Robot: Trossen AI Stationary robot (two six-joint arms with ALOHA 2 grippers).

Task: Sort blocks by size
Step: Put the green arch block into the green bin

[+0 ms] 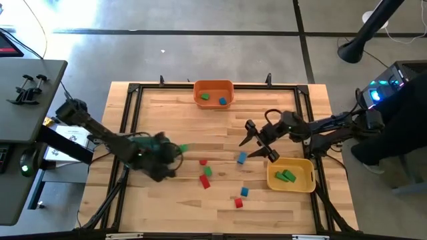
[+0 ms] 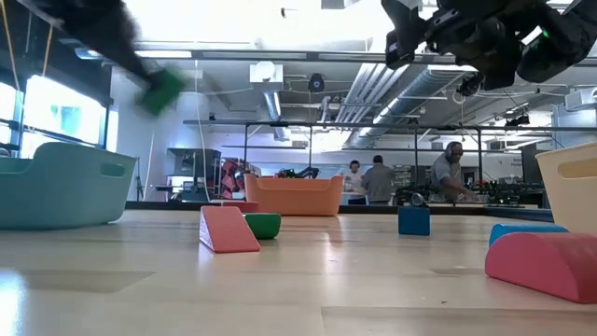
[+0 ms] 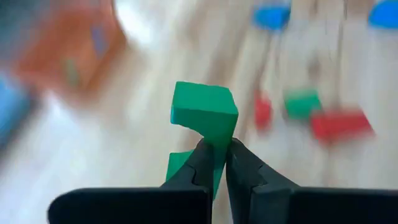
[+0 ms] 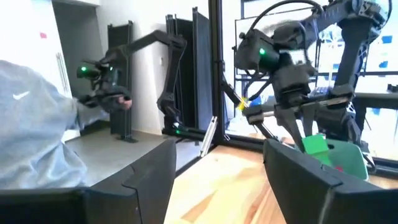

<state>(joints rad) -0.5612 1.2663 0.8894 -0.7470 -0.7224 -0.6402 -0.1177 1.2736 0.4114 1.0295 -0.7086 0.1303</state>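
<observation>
My left gripper [image 3: 217, 152] is shut on a green block [image 3: 205, 112] and holds it in the air over the left half of the table [image 1: 183, 148]. In the low view the block [image 2: 163, 91] shows high up and blurred. My right gripper [image 1: 257, 143] hangs open and empty above the table's right half, near a blue block [image 1: 241, 158]. Loose on the wood lie red blocks [image 1: 205, 181], a green block [image 1: 207, 171] and another blue block [image 1: 244, 192]. My left gripper pinches the green block's near end [image 3: 214, 140] between its two fingertips. Most of the block stands out beyond the tips. The fingers slant down toward the table's right side. The block is lifted clear of the table.
An orange bin [image 1: 213, 93] at the far edge holds a green and a blue block. A yellow bin [image 1: 291, 175] at the right holds green blocks. A teal bin [image 2: 56, 182] stands at the left. A black frame [image 1: 133, 90] borders the table. People stand in the room behind.
</observation>
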